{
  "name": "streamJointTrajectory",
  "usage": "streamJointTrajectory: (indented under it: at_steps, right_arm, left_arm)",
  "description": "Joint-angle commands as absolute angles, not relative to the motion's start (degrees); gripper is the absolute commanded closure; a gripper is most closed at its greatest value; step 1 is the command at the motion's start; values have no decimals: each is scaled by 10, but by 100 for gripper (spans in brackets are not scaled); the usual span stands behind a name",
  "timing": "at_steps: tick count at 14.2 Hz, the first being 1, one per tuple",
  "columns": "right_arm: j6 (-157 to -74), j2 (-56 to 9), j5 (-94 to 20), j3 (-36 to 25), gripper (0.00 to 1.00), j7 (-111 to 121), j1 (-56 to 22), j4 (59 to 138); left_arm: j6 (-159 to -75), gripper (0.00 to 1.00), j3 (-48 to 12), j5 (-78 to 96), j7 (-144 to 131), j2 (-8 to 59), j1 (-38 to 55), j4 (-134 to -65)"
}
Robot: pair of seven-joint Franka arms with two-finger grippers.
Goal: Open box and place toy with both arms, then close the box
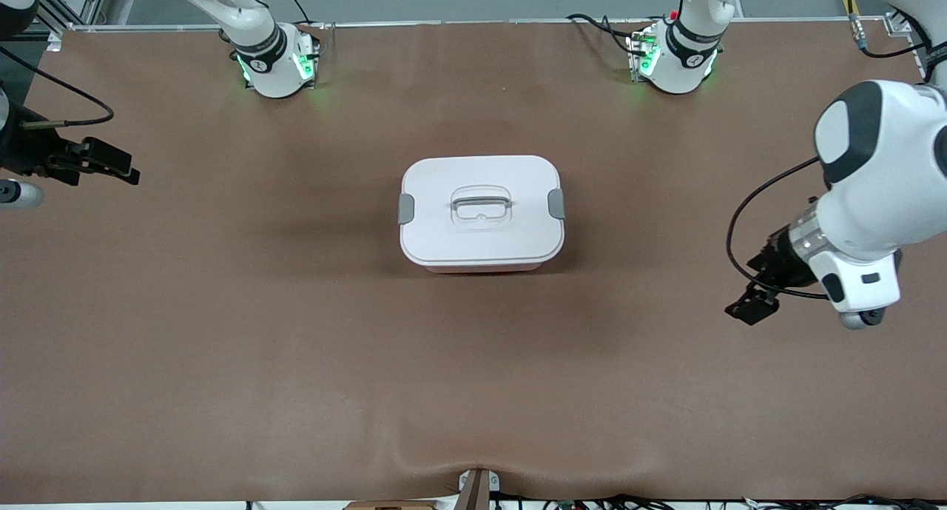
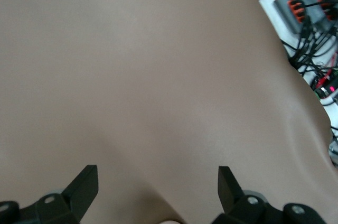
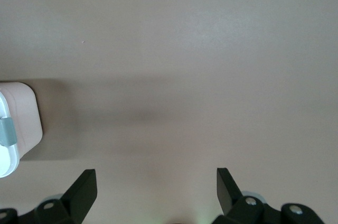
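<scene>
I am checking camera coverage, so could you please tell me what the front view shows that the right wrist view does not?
Only the front view shows the whole box, shut, with its lid, grey handle and both side clips, plus both arms' bases and the left end effector over the table toward the left arm's end. Only the right wrist view shows the right end effector from close up, fingers spread open over bare table. Both share the box's end with one clip. The toy appears in neither.

White-lidded box (image 1: 481, 232) with grey clips on brown table (image 1: 222, 332)
</scene>
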State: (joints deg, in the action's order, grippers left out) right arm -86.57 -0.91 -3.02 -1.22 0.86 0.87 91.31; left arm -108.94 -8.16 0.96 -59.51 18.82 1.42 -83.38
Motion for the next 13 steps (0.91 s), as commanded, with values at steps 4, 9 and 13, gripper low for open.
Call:
streamJointTrajectory:
  at_steps: [4, 9, 13]
  right_arm:
    - [-874, -7, -38, -11, 0, 10, 13, 924]
    - [-890, -8, -30, -11, 0, 10, 3, 926]
    - [-895, -8, -30, -11, 0, 10, 4, 925]
  left_arm:
    - [-1038, 0, -83, 9, -411, 130, -15, -836]
    - [-974, 0, -48, 15, -205, 84, -15, -836]
    - [-910, 0, -42, 7, -165, 50, -14, -836]
